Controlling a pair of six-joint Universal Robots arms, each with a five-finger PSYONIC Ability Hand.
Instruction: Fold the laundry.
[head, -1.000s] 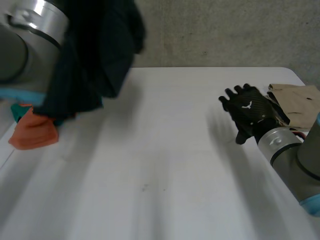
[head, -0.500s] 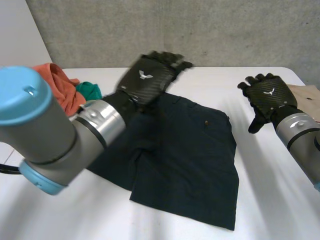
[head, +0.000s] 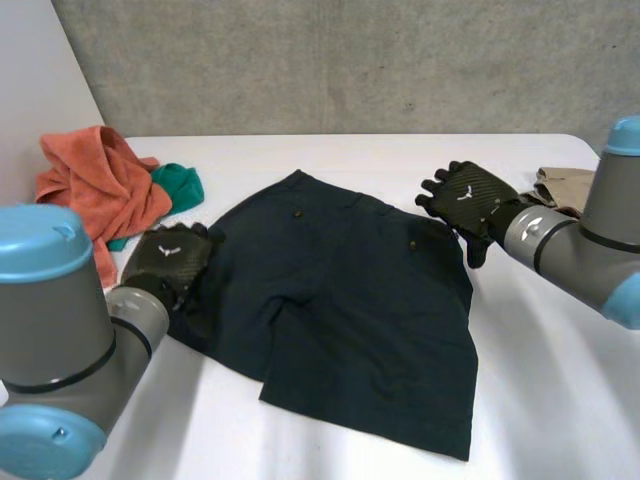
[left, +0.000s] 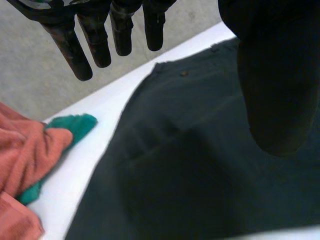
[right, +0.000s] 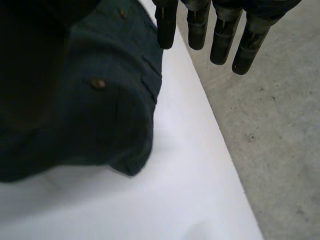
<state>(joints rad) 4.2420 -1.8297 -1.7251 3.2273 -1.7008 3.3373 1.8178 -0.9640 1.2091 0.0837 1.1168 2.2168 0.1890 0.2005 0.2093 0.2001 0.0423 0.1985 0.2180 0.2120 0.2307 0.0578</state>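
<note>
Centrally, dark shorts (head: 350, 300) spread flat, left hand (head: 165, 262), right hand (head: 462, 198) flanking, straight-fingered

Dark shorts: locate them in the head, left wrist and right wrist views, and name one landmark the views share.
Head view: dark shorts spread flat, left hand at one side edge, right hand at a waistband corner.
Left wrist view: shorts under the palm and fingers, beside the teal cloth.
Right wrist view: shorts' waistband corner under the palm, near the fingers.
Shared landmark: small brown buttons near the waistband.
</note>
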